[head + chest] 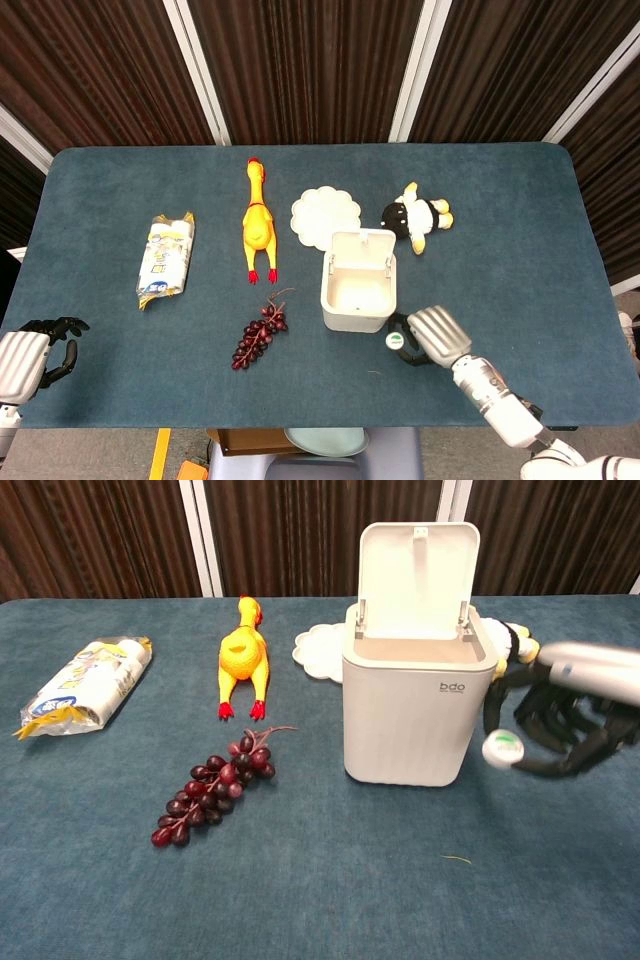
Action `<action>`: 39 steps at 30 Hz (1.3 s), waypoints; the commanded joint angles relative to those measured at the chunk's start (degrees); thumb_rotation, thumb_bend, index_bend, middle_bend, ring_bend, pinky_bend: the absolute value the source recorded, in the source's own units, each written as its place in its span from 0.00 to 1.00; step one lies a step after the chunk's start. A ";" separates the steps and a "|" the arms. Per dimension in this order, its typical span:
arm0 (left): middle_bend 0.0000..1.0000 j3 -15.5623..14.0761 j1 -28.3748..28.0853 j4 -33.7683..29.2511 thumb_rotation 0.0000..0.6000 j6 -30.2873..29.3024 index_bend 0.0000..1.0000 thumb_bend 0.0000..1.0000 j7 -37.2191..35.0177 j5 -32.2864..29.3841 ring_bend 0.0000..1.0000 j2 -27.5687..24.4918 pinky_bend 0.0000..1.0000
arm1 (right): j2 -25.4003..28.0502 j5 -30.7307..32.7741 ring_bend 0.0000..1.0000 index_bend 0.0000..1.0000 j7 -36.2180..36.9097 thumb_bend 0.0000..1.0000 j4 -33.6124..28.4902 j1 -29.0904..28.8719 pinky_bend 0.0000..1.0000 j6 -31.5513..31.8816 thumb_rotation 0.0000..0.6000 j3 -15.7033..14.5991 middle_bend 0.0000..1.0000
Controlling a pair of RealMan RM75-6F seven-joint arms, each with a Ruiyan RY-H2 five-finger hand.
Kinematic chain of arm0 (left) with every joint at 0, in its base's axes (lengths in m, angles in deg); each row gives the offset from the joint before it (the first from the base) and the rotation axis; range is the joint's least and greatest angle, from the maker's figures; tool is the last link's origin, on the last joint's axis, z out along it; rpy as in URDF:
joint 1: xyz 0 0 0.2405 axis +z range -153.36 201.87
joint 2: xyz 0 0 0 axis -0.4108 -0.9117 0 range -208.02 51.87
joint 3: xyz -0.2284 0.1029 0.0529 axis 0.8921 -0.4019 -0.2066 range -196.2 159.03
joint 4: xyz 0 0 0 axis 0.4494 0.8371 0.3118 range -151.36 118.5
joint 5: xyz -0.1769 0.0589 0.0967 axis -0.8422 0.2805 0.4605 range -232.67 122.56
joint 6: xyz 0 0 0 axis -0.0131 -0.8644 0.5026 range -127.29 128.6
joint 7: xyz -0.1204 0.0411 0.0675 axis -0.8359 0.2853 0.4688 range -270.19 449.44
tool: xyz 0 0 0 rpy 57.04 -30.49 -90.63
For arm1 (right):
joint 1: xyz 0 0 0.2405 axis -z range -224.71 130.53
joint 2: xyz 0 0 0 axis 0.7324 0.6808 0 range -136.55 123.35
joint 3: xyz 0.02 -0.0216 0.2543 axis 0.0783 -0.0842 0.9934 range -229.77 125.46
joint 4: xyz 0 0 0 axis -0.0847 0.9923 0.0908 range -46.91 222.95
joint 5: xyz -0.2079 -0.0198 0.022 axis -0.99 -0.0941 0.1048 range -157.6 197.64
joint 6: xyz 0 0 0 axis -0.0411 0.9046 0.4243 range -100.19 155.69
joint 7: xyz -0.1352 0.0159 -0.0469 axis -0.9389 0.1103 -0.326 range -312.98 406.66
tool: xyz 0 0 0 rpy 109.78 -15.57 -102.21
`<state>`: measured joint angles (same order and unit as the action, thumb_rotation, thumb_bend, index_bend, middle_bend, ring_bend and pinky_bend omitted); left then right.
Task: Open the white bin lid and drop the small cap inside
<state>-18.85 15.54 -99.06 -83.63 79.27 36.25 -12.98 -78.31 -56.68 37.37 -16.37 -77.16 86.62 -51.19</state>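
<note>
- Lid up: the white bin [408,715] stands mid-table [520,220] with its lid [418,575] swung upright at the back, the mouth open to the head camera. On this showing, the first half of the job, opening the lid, is done.
- Cap in hand: the robot's right hand [560,715] hangs in the air just beside the bin's right wall, its dark fingers [545,720] curled around the small cap [501,748], white with a green mark, which is pinched at the fingertips and clear of the table.
- Where the cap is: outside the bin, beside its wall and below the rim in the chest view; in the head view the small cap [396,341] sits just off the bin's near right corner. It is not yet over the opening.
- What is left, as a judgement: raise the cap above the rim, carry it leftward over the mouth, and release it. The rim's near corner looks like the spot to clear.
- Idle partner: the left hand [28,357] hovers above the table's near left edge, well apart from the bin, fingers loosely curled and holding nothing.
- Bystanders on the blue cloth: a rubber chicken [257,222], a bunch of grapes [213,782], a snack packet [166,258], a white scalloped dish [326,215] and a plush toy [417,217], none involved in the task.
</note>
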 commanded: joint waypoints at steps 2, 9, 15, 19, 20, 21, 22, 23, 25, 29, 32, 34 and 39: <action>0.47 -0.06 -0.03 -0.05 1.00 0.15 0.41 0.64 0.18 0.00 0.49 0.01 0.46 | 2.50 0.07 0.79 0.64 1.30 0.43 -2.83 0.58 0.89 1.55 1.00 1.85 0.86; 0.47 -0.15 -0.14 -0.39 1.00 0.65 0.41 0.64 0.78 -0.16 0.49 -0.08 0.46 | 6.76 5.59 0.79 0.64 5.69 0.43 -7.00 -2.05 0.89 -0.20 1.00 8.10 0.86; 0.47 -0.02 -0.10 -0.34 1.00 0.56 0.41 0.64 0.45 -0.33 0.49 -0.16 0.46 | 5.95 7.04 0.79 0.64 7.18 0.43 -6.75 -4.05 0.89 -1.48 1.00 10.44 0.86; 0.47 -0.03 -0.04 -0.33 1.00 0.36 0.41 0.64 0.42 -0.21 0.49 -0.18 0.46 | 2.99 7.67 0.79 0.64 4.77 0.43 -4.28 -5.43 0.89 -0.98 1.00 11.06 0.86; 0.47 -0.03 -0.04 -0.34 1.00 0.33 0.41 0.64 0.44 -0.18 0.49 -0.19 0.46 | 1.98 8.22 0.79 0.64 3.96 0.43 -3.41 -5.97 0.89 -1.18 1.00 11.16 0.86; 0.47 -0.03 -0.03 -0.34 1.00 0.32 0.41 0.64 0.49 -0.17 0.49 -0.20 0.46 | 1.23 8.68 0.79 0.64 3.42 0.43 -2.76 -6.44 0.89 -1.48 1.00 11.23 0.86; 0.47 -0.02 -0.04 -0.34 1.00 0.34 0.41 0.64 0.55 -0.19 0.49 -0.21 0.46 | 0.48 9.13 0.79 0.64 2.94 0.43 -2.11 -6.90 0.89 -1.84 1.00 11.27 0.86; 0.47 0.00 -0.03 -0.34 1.00 0.35 0.41 0.64 0.65 -0.25 0.49 -0.19 0.46 | -0.51 9.55 0.79 0.64 2.48 0.43 -1.24 -7.49 0.89 -2.26 1.00 11.33 0.86; 0.47 0.03 -0.04 -0.33 1.00 0.40 0.41 0.64 0.69 -0.35 0.49 -0.19 0.46 | -1.99 9.88 0.79 0.62 1.97 0.43 0.10 -8.20 0.89 -2.56 1.00 11.42 0.86; 0.47 -0.03 -0.05 -0.34 1.00 0.48 0.41 0.64 0.74 -0.28 0.49 -0.21 0.46 | -4.76 9.15 0.79 0.53 0.83 0.30 2.78 -8.73 0.89 -1.21 1.00 11.37 0.86; 0.47 -0.07 -0.03 -0.40 1.00 0.34 0.41 0.64 0.65 -0.10 0.49 -0.24 0.46 | -4.91 7.35 0.79 0.43 1.23 0.12 2.74 -8.01 0.89 0.44 1.00 10.92 0.86; 0.47 -0.06 -0.01 -0.37 1.00 0.31 0.41 0.64 0.61 -0.12 0.49 -0.24 0.46 | -4.13 5.87 0.78 0.33 1.88 0.06 1.88 -7.21 0.89 1.72 1.00 10.64 0.86; 0.47 -0.06 -0.05 -0.30 1.00 0.44 0.41 0.64 0.84 -0.18 0.49 -0.17 0.46 | 0.20 0.25 0.74 0.20 2.48 0.03 -3.11 -3.45 0.89 7.83 1.00 9.43 0.86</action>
<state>-18.91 15.50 -99.37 -83.19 80.09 36.08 -13.16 -80.08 -54.26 39.70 -17.27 -82.39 91.99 -41.06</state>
